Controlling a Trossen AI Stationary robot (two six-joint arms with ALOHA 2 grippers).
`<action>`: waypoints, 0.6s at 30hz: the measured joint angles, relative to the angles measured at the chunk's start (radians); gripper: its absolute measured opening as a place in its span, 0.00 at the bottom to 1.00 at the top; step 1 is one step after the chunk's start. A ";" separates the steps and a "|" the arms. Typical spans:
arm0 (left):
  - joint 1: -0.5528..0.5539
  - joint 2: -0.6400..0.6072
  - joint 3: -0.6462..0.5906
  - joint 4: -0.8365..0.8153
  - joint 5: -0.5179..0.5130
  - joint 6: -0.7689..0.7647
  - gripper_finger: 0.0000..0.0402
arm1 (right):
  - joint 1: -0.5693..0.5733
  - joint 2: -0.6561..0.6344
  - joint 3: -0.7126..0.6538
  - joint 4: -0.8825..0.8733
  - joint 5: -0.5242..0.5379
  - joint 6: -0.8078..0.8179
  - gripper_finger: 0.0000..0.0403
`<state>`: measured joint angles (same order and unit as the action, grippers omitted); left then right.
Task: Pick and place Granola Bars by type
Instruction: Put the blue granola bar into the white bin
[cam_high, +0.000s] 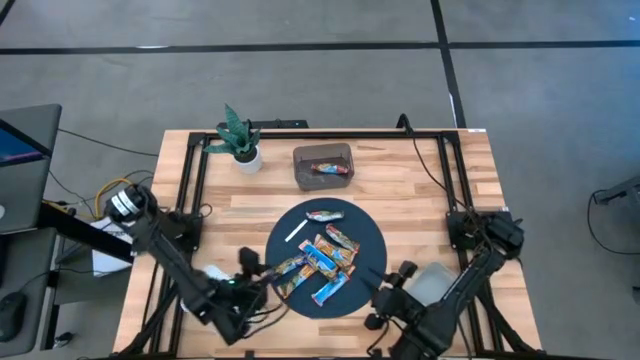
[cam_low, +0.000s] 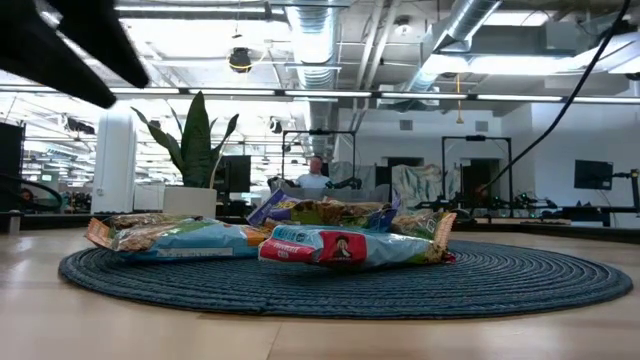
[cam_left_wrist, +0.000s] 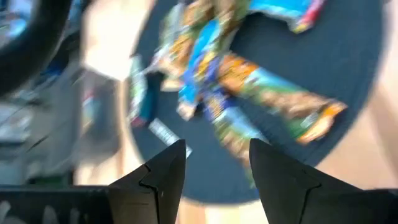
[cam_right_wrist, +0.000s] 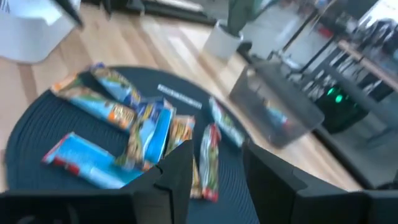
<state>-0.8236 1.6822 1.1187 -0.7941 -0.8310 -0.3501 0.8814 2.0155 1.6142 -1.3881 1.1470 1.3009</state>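
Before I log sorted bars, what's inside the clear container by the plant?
The clear container holds one granola bar with a dark and red wrapper, lying flat. Whether another bar lies beneath it cannot be seen. The rest remain on the round mat.

Wood table: round dark mat, potted plant, clear bin, another clear bin.

My dark end effector looks over granola bars wrapped in blue-white, orange-brown and red, on a dark navy ribbed mat; the table is pale striped wood.
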 joint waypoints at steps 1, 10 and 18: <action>0.023 -0.003 0.000 0.053 0.036 0.073 0.43 | -0.005 0.000 0.000 0.009 0.017 -0.019 0.33; 0.293 0.005 0.001 0.376 0.455 0.509 0.43 | 0.008 0.000 0.000 -0.002 0.089 -0.055 0.33; 0.467 0.005 -0.020 0.543 0.715 0.686 0.43 | 0.047 0.000 0.000 -0.006 0.089 -0.053 0.33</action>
<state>-0.3565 1.6871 1.0985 -0.2507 -0.1159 0.3359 0.9288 2.0155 1.6142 -1.3941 1.2362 1.2476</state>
